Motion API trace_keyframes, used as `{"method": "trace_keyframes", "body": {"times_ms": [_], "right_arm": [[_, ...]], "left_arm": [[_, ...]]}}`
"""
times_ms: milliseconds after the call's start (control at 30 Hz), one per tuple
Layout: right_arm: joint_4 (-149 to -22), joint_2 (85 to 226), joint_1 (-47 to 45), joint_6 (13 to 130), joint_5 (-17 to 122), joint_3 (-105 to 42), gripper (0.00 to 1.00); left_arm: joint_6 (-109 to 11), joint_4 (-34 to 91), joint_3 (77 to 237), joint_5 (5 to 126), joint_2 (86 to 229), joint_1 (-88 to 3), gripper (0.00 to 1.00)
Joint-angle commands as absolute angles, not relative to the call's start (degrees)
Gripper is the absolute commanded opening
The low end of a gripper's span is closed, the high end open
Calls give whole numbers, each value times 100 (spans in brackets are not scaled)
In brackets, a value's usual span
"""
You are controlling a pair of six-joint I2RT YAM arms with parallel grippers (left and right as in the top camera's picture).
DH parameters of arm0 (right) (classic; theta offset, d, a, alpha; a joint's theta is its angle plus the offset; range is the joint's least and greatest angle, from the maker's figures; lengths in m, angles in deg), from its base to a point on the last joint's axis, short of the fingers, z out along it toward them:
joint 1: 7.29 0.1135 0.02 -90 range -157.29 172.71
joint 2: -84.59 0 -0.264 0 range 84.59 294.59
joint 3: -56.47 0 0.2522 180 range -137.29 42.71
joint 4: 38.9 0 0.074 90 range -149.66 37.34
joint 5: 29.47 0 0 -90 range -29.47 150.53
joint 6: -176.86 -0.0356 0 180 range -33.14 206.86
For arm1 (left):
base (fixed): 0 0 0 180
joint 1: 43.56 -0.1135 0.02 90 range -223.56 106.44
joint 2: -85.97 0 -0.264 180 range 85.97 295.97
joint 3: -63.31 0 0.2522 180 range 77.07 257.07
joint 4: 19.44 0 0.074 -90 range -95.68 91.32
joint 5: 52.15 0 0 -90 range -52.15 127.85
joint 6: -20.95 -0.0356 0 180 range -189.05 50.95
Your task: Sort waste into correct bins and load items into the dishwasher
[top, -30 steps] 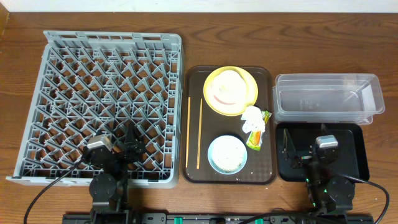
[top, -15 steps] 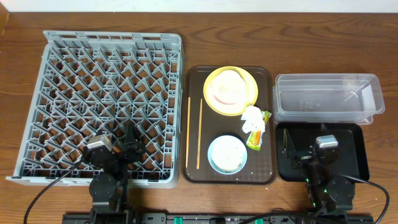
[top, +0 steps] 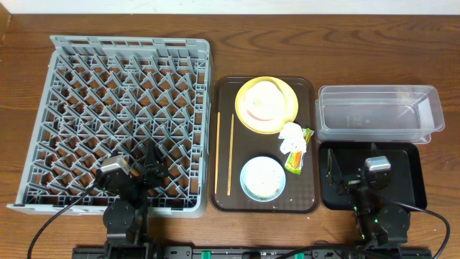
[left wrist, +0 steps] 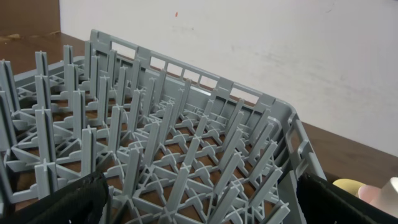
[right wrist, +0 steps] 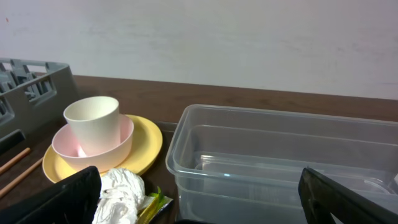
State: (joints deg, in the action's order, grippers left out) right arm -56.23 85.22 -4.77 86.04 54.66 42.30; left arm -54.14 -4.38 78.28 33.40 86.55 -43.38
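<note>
The grey dish rack (top: 129, 115) fills the left. My left gripper (top: 149, 170) hovers open and empty over its near edge; the left wrist view shows it (left wrist: 202, 193) above the pegs (left wrist: 186, 137). On the brown tray a yellow plate (top: 286, 108) carries a pinkish bowl (right wrist: 118, 146) with a cream cup (right wrist: 93, 118) in it. A white napkin (top: 292, 135), a snack wrapper (top: 297, 160), a light-blue bowl (top: 262, 178) with whitish crumbs and two chopsticks (top: 231, 155) lie there too. My right gripper (top: 343, 178) is open and empty over the black tray (top: 410, 180), and in its wrist view (right wrist: 199, 183) it faces the clear tub (right wrist: 280, 149).
The brown serving tray (top: 223, 198) sits between the rack and the two bins. The clear tub (top: 377, 111) stands behind the black tray at the right. The wooden table (top: 237, 43) runs to a white wall at the back.
</note>
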Motion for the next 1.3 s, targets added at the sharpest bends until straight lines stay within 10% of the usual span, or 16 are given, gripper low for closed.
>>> {"method": "trace_keyframes", "body": {"times_ms": [0,600,1267], "right_arm": [[-5634,8497,-518,8565,5425,4239,99],[-5637,8497,-518,8565,5425,4239,99],[-5637,8508,-520,8565,5425,4239,99]], "left_arm": [[-5508,-200,7730,3268,8633,-4316,98],[-5396,-392,8195,4488,8633,-4309,98],[-5842,5933,15799,6252,13043,-4309,98]]}}
